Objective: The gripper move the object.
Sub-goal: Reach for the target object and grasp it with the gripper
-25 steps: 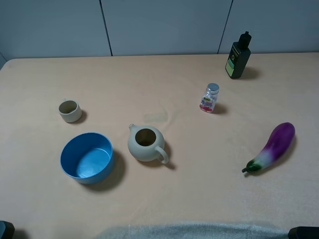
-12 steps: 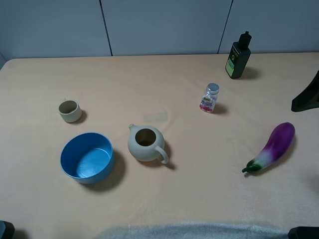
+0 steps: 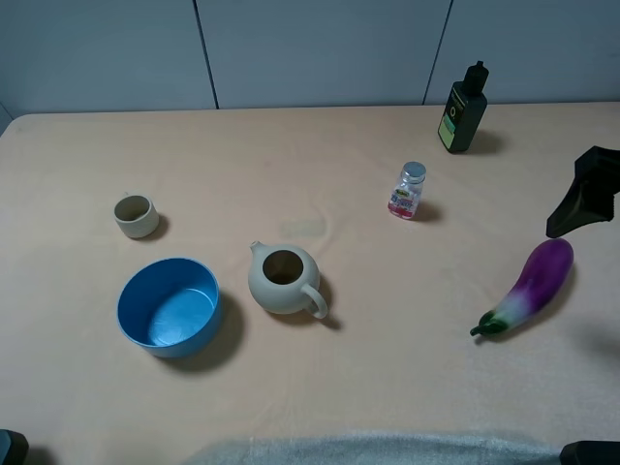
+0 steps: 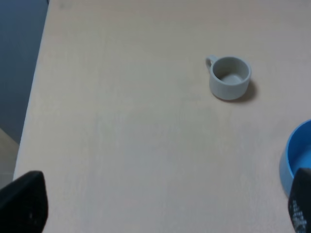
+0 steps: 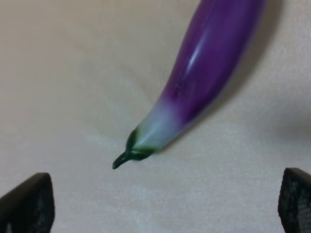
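The purple eggplant (image 3: 531, 286) lies on the table at the right, its green stem pointing toward the front left. My right gripper (image 3: 573, 215) hangs above the table just behind the eggplant's purple end, not touching it. In the right wrist view the eggplant (image 5: 206, 73) lies between and beyond the two wide-apart fingertips (image 5: 26, 204), so the right gripper (image 5: 160, 206) is open and empty. My left gripper (image 4: 160, 206) is open and empty over bare table at the left; it does not show in the exterior view.
A small clear bottle (image 3: 408, 191) and a dark bottle (image 3: 464, 109) stand behind the eggplant. A beige teapot (image 3: 284, 281), blue bowl (image 3: 170, 306) and small cup (image 3: 136, 215) sit at centre and left. The cup (image 4: 229, 77) and bowl rim (image 4: 295, 158) show in the left wrist view.
The right arm has come in from the right edge and moved left and down toward the eggplant's purple end. The eggplant and the other things have not moved.
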Controlling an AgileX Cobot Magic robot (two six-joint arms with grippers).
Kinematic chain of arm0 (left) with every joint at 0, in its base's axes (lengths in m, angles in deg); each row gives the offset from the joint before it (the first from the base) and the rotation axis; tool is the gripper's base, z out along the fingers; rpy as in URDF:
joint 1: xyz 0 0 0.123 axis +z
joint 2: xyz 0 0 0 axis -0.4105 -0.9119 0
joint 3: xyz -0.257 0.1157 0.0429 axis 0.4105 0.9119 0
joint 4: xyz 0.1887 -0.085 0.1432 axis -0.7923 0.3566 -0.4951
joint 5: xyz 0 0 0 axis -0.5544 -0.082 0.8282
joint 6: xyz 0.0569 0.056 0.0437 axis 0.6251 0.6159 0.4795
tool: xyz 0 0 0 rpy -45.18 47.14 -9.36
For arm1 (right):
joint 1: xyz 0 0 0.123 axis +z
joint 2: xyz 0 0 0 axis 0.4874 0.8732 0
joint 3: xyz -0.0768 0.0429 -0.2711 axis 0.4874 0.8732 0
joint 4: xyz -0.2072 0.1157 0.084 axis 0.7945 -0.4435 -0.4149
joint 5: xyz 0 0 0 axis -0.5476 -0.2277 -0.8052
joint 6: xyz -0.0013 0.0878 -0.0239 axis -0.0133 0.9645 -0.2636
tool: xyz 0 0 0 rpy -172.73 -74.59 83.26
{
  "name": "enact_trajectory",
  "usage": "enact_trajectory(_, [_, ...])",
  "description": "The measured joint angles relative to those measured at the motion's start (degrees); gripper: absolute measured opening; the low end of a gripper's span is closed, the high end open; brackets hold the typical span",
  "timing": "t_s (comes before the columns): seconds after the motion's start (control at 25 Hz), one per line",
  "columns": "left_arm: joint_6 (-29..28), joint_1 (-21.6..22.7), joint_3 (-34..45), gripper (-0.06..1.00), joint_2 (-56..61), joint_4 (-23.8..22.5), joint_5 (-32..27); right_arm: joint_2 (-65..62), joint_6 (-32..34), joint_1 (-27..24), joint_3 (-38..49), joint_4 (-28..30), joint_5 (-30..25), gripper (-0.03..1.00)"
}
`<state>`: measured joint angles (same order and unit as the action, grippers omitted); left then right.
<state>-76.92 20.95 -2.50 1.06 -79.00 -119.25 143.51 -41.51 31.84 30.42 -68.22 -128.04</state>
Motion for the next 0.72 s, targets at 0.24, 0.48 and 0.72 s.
enact_trajectory(0.24, [0.0, 0.0, 0.0, 0.99, 0.0, 0.0, 0.0, 4.9, 0.2, 0.0, 0.0, 0.4, 2.4, 0.69])
enact_trajectory(0.48, [0.0, 0.0, 0.0, 0.99, 0.0, 0.0, 0.0, 10.6, 1.5, 0.0, -0.1, 1.1, 6.0, 0.69])
enact_trajectory(0.72, [0.0, 0.0, 0.0, 0.99, 0.0, 0.0, 0.0, 17.4, 3.2, 0.0, -0.2, 1.8, 10.1, 0.69])
